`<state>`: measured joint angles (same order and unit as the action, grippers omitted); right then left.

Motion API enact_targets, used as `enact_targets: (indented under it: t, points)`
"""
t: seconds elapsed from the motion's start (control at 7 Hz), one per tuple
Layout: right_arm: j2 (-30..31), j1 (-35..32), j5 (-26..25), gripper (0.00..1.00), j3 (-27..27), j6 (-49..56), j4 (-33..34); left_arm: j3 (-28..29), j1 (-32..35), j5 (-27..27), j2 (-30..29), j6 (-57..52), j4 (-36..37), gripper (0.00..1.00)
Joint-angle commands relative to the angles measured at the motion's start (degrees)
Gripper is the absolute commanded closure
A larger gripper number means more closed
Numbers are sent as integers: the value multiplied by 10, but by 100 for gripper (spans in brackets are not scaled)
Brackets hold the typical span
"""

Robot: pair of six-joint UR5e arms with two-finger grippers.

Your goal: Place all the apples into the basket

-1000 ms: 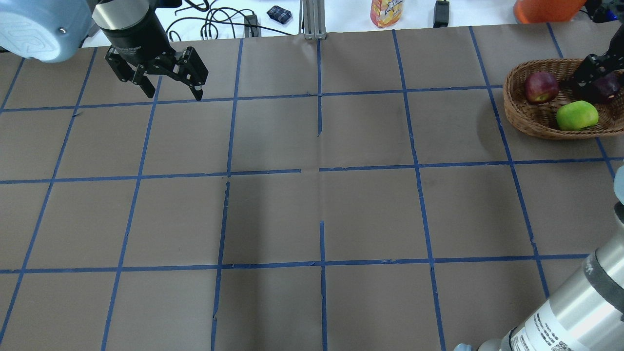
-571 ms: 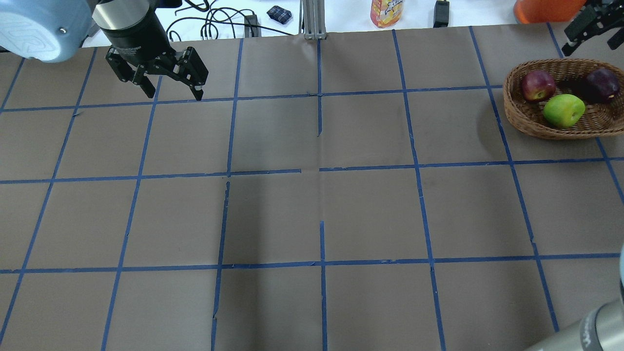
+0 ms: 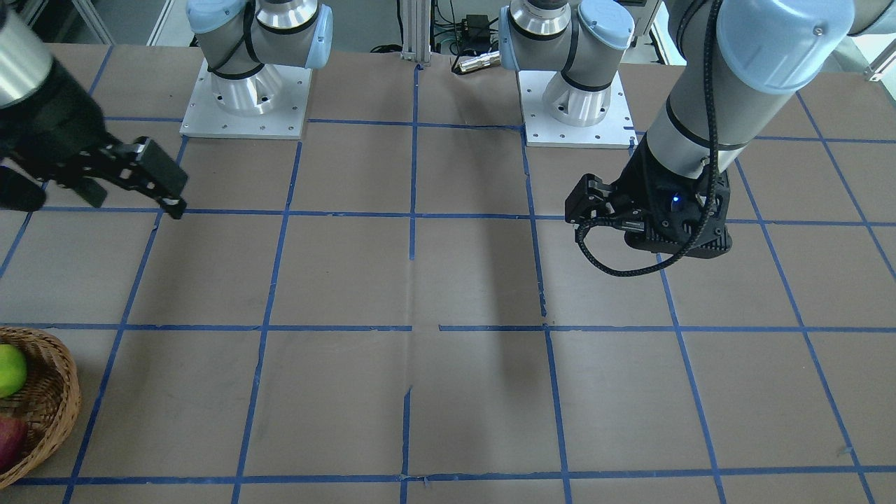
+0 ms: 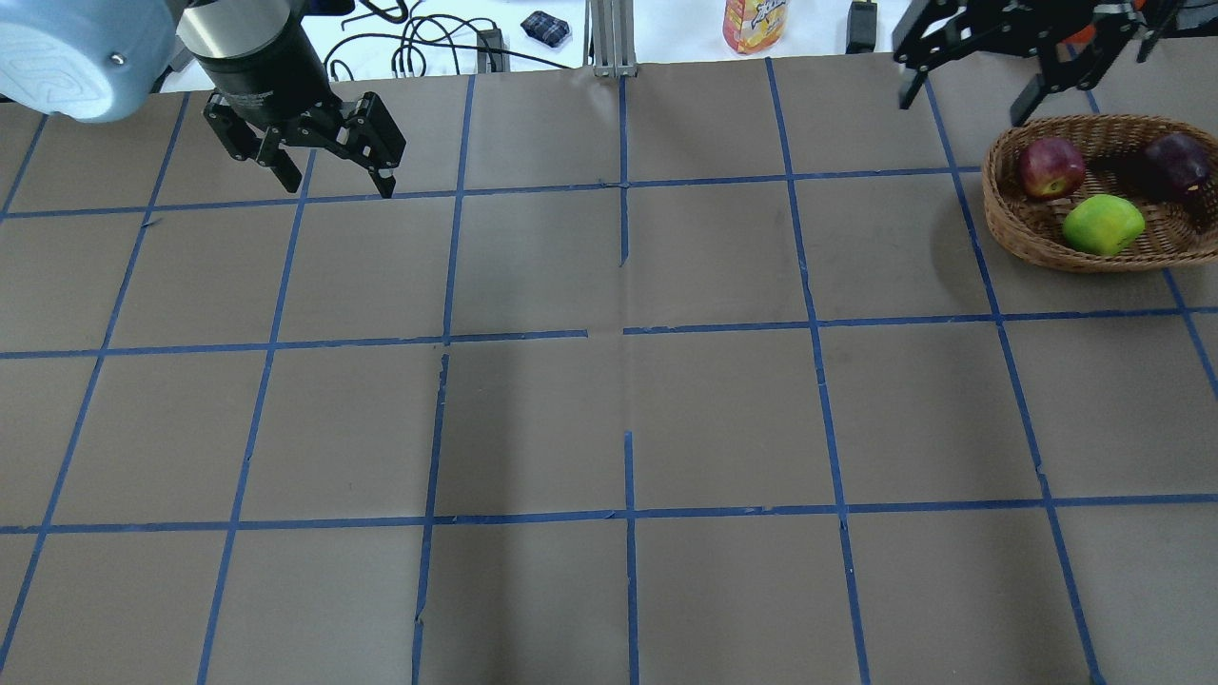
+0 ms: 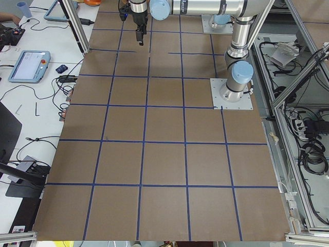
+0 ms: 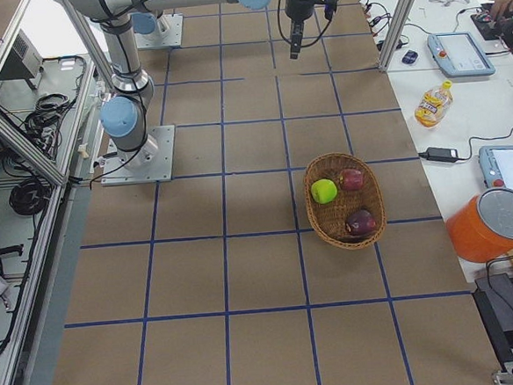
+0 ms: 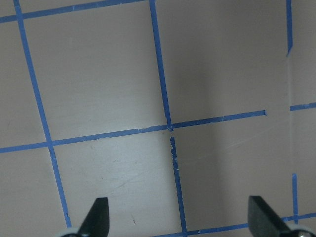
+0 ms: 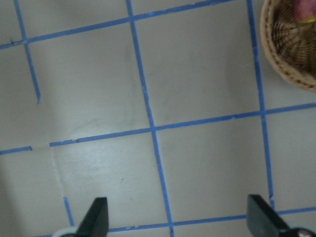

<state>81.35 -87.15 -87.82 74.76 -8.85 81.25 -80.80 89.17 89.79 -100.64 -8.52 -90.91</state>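
1. The basket [image 4: 995, 209] is an oval of light brown woven wicker with a thick braided rim. In the overhead view it is seen at the far right of the table [image 4: 723, 419].
2. All three apples are contained in it. The red apple [image 4: 1051, 166], round and glossy with a yellowish patch, lies at the left end. The dark maroon apple [image 4: 1177, 164] lies at the right end. The bright yellow-green apple [image 4: 1102, 225] is set against the near wall, between the other two.
3. The right gripper [image 8: 178, 219], built of black jointed links, is held above the table near the basket and apart from it. Its two fingers are spread wide and nothing is gripped.
4. The left gripper [image 4: 336, 181] is held over the far left part of the table. Its fingers are likewise spread wide and nothing is gripped.
5. The table is covered with matte brown paper, marked into squares by blue tape that is torn in places.
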Motion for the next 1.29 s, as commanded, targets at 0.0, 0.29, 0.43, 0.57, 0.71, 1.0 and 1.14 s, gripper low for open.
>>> enact_targets:
  t: [0.0, 0.29, 0.43, 0.57, 0.71, 1.0, 1.14]
  points:
    - [30, -79, -67, 0, 83, -67, 75, -1, 0, -1, -5, 1, 1, 0]
    - [51, -76, -7, 0, 156, 29, 209, -4, 0, -1, 1, 0, 0, 0]
    - [52, -73, -3, 0, 151, 52, 206, -3, -2, -1, -5, 0, 2, 0]
    - [51, -58, -17, 0, 146, 52, 183, -2, 0, 0, 3, 1, -3, 0]
    - [51, -43, -14, 0, 126, 52, 135, 11, 1, 0, 11, 2, -40, 0]
    - [51, -42, -17, 0, 120, 54, 106, 21, 1, 20, 19, 2, -56, 0]
    - [51, -42, -17, 0, 123, 54, 109, 24, 2, 19, 25, 3, -57, 0]
